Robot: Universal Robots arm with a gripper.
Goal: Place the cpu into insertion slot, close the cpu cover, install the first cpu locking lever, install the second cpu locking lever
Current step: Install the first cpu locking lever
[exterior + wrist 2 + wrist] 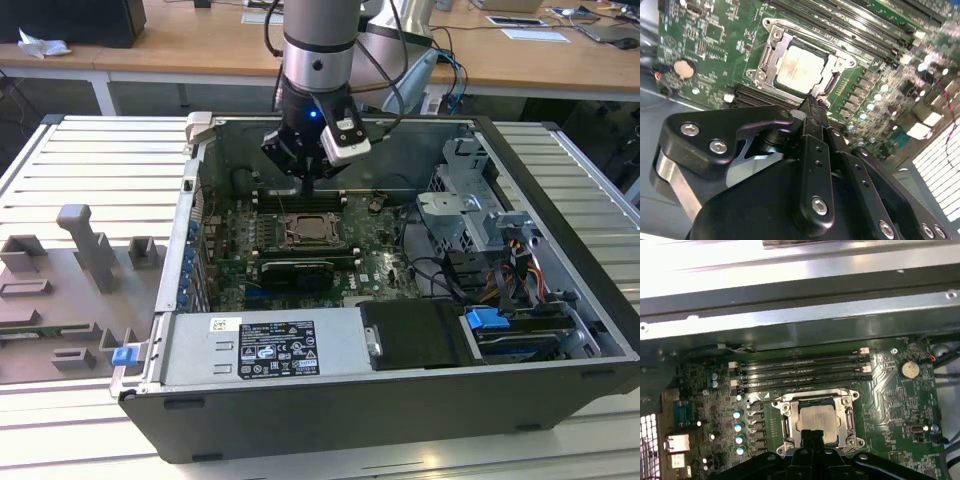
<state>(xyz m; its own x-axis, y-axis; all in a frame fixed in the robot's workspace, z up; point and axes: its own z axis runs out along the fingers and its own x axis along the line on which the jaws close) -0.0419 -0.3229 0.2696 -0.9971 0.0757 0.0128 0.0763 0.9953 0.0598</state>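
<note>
The gripper (308, 186) hangs inside the open computer case (300, 425). Its fingers (813, 112) are pressed together with nothing between them, and the tips are over one edge of the insertion slot (817, 426). The cpu (800, 71) sits in that slot. The cpu cover (771, 50) lies flat around it. The memory slots (800, 371) run along the slot's far side on the green motherboard (900, 405).

- Black label (268, 347) on silver PSU box (340, 345), exterior view: print + symbols, none legible.
- Small sticker (224, 324) just beside it: illegible.
- Green board (895, 410) (715, 55), both wrist views: white markings, unreadable.
</note>
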